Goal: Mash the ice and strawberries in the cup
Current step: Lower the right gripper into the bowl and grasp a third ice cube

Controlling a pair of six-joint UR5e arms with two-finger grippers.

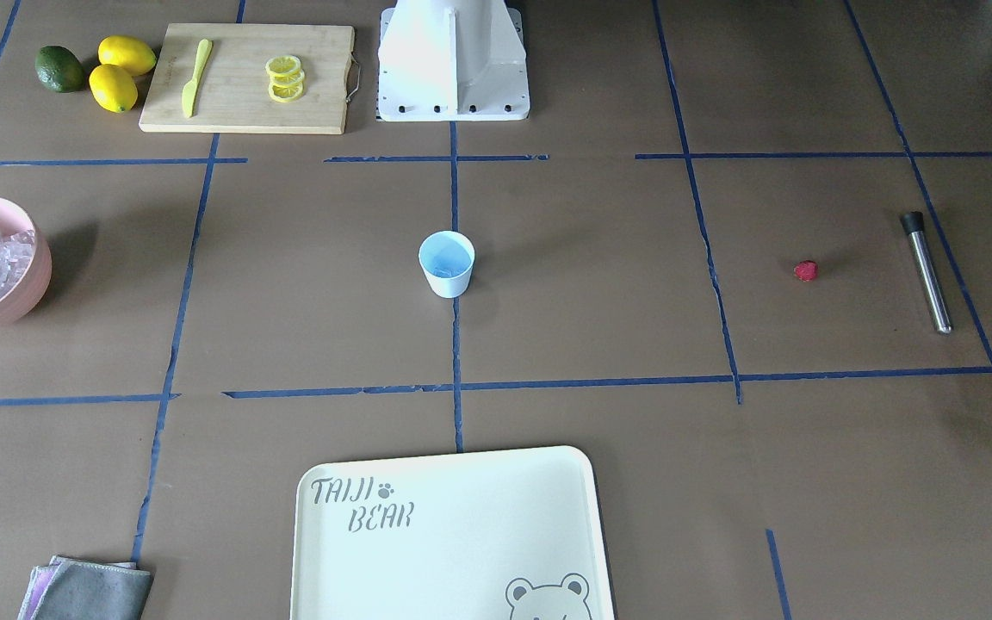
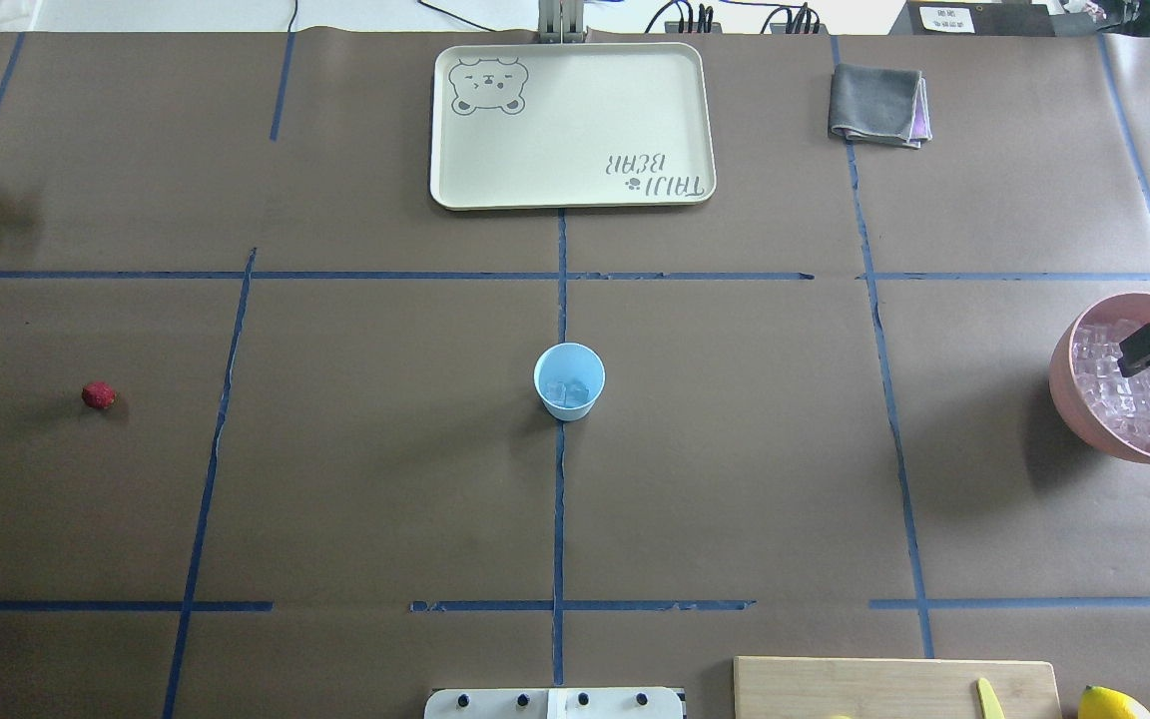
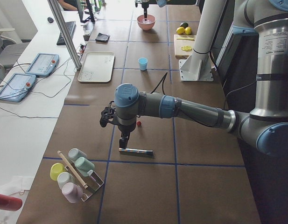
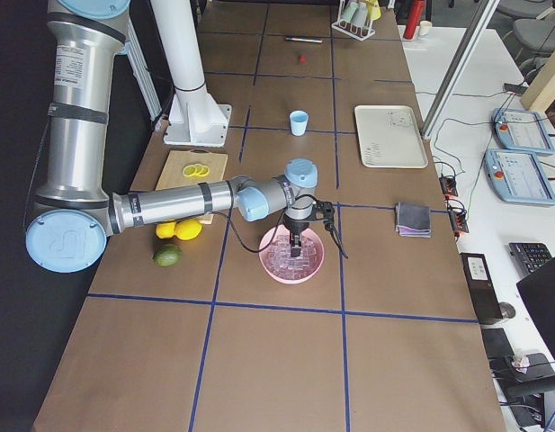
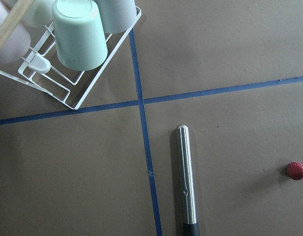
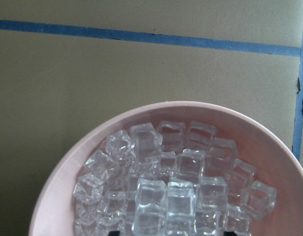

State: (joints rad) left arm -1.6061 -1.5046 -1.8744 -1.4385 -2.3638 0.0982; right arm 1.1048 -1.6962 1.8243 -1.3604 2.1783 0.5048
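Note:
The pale blue cup [image 2: 569,381] stands upright at the table's middle, also in the front view [image 1: 446,263]; a few clear ice cubes lie in it. More ice [image 6: 171,191] fills the pink bowl [image 2: 1064,379]. My right gripper [image 2: 1134,355] hangs just over that ice with its fingers apart, their tips at the bottom edge of the right wrist view. The strawberry [image 2: 98,395] lies alone on the table, also in the left wrist view [image 5: 296,170]. My left gripper [image 3: 121,140] hovers over a steel muddler [image 5: 185,182]; I cannot tell whether it is open or shut.
A cream tray [image 2: 455,190] lies beyond the cup, a grey cloth [image 2: 874,105] beside it. A cutting board [image 1: 238,116] holds lemon slices [image 1: 285,79] and a yellow knife; lemons and an avocado lie next to it. A wire rack of cups [image 5: 77,39] stands near the muddler.

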